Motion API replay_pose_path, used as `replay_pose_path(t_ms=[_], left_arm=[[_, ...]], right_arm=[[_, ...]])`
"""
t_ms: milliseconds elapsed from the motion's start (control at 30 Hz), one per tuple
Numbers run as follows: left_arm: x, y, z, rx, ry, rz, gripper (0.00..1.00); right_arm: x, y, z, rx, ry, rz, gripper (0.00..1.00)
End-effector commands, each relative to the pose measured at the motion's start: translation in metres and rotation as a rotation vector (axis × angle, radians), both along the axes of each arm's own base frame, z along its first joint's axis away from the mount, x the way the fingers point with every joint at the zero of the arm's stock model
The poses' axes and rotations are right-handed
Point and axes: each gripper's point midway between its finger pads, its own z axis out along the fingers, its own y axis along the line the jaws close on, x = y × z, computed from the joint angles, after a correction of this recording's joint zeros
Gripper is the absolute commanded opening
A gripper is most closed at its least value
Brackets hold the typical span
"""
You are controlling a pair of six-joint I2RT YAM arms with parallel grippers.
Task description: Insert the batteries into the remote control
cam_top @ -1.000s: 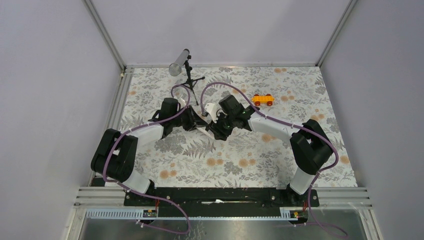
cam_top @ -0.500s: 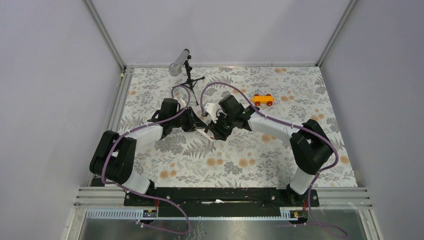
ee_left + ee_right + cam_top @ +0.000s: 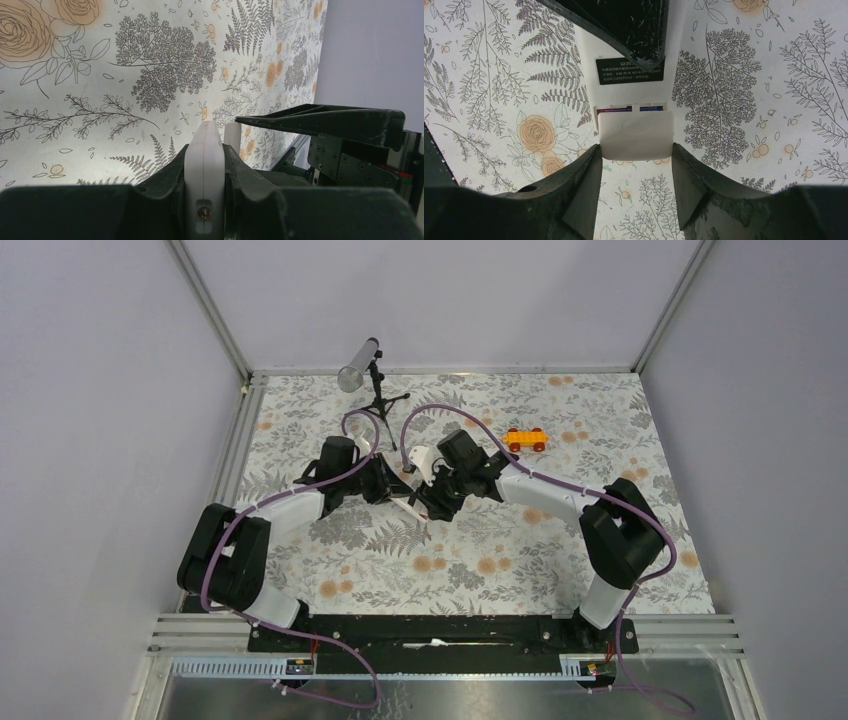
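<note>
My left gripper is shut on the remote control, which it holds edge-on with only the white side showing. In the right wrist view the remote's white back carries a black label. Below the label, the ends of two batteries show in the open bay, one reddish and one blue. My right gripper grips a white battery cover by its near corners, right against the bay. In the top view both grippers meet at mid-table, the right gripper just right of the left.
An orange toy car sits at the back right of the floral mat. A silver cylinder on a small black tripod stands at the back, just behind the left arm. Metal frame rails border the mat.
The left arm's elbow has drifted slightly left. Both grippers stay together on the remote and the cover.
</note>
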Motion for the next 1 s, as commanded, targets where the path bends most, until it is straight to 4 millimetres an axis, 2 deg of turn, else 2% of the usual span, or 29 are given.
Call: replay_pose_path(t_ms=[0, 633, 967], left_arm=[[0.013, -0.003, 0.035, -0.046, -0.111, -0.004, 0.00], [0.003, -0.011, 0.045, -0.111, -0.133, -0.068, 0.00], [-0.002, -0.011, 0.040, -0.116, -0.121, -0.081, 0.00]], right_arm=[[-0.002, 0.011, 0.006, 0.030, -0.005, 0.027, 0.47], [-0.001, 0.017, 0.009, 0.049, 0.010, 0.031, 0.47], [0.005, 0.020, 0.011, 0.047, 0.001, 0.011, 0.47]])
